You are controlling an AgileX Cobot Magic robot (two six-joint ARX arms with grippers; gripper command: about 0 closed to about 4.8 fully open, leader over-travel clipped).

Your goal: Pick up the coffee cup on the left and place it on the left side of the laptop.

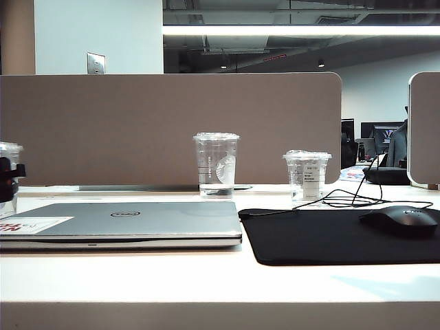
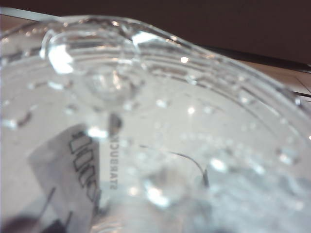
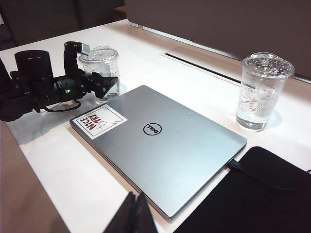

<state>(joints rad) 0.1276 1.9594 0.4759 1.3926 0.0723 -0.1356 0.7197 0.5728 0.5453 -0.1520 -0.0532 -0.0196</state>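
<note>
My left fingers (image 3: 99, 80) straddle the short clear lidded coffee cup (image 3: 101, 68) beside the silver laptop (image 3: 160, 145); grip unclear. Right fingers (image 3: 136, 213) together. Three cups: taller cup (image 1: 216, 163), labelled cup (image 1: 306, 174).

The laptop (image 3: 160, 148) bears "DELL" and a "NICE TRY" sticker (image 3: 98, 121); the coffee cup (image 2: 146, 145) reads "STARBUCKS".
</note>
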